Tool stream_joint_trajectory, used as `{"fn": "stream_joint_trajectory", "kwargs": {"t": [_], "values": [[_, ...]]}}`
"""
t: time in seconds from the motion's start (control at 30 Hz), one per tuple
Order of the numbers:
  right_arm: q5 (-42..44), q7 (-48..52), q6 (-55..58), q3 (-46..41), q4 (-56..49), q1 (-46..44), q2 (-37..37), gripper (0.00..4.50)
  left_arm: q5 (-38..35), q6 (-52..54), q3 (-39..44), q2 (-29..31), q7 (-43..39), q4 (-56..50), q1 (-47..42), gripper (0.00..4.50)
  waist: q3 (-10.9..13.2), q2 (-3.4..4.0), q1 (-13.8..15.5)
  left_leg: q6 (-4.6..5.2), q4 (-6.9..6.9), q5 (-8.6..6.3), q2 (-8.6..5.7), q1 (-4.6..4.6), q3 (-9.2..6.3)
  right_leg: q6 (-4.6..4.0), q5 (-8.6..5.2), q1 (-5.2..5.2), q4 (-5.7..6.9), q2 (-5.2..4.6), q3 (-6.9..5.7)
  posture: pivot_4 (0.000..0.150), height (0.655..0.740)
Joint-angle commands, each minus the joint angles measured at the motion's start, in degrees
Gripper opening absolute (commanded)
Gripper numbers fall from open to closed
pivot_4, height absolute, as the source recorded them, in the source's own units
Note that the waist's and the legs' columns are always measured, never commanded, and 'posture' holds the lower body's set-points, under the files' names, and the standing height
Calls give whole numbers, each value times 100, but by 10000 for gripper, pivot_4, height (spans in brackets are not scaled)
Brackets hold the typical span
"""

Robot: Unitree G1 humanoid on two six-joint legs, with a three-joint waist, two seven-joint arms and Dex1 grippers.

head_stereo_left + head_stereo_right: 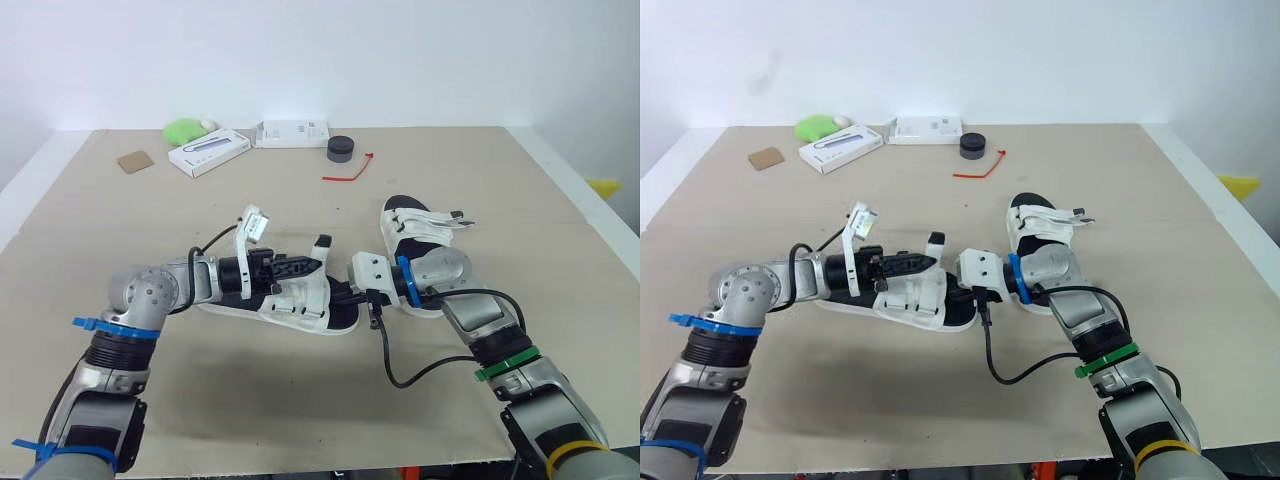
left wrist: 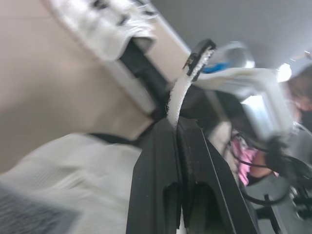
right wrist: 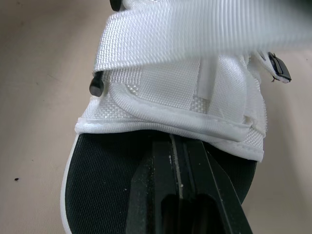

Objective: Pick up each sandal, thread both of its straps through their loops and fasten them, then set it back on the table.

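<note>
two sandals, far sandal and near sandal; left hand grips its strap, right hand clenched.

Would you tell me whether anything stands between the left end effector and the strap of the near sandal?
Nothing visible does: the left end effector is shut directly on the white strap of the near sandal, so no gap is left to block.

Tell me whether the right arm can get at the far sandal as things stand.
Probably yes. The far sandal lies right beside that arm with nothing between. But the right claw is shut at the near sandal, so it must back off first.
</note>
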Motion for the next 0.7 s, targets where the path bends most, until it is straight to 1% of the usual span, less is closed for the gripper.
{"fn": "stream_joint_trajectory", "kwargs": {"t": [0.03, 0.2, 0.6, 0.7], "values": [[-77, 27, 54, 53, -23, 87, -48, 0, 154, 96, 316, -121, 253, 112, -95, 640, 0, 0, 1, 0, 0, 0, -1, 0, 0, 0, 0, 0, 0, -2, 0, 1500, 7400], [-71, 26, 60, 58, -9, 62, -23, 0, 333, 204, 351, -198, 273, 70, -24, 640, 0, 0, 0, -4, 0, 2, -5, 1, 1, 4, 3, 1, 0, -5, 2, 1500, 7400], [-66, 29, 80, 61, -87, 119, -46, 0, 1361, 36, -88, -143, -154, 217, -33, 640, -2, -1, -1, -9, 0, 6, -7, 5, 0, 7, 4, 7, 0, -6, 2, 1500, 7400], [-64, 28, 88, 53, -112, 138, -58, 0, 1529, -55, -134, -147, -296, 220, -81, 7122, -2, -1, -1, -9, 0, 6, -7, 6, 0, 7, 4, 8, 0, -6, 2, 1500, 7400]]}}
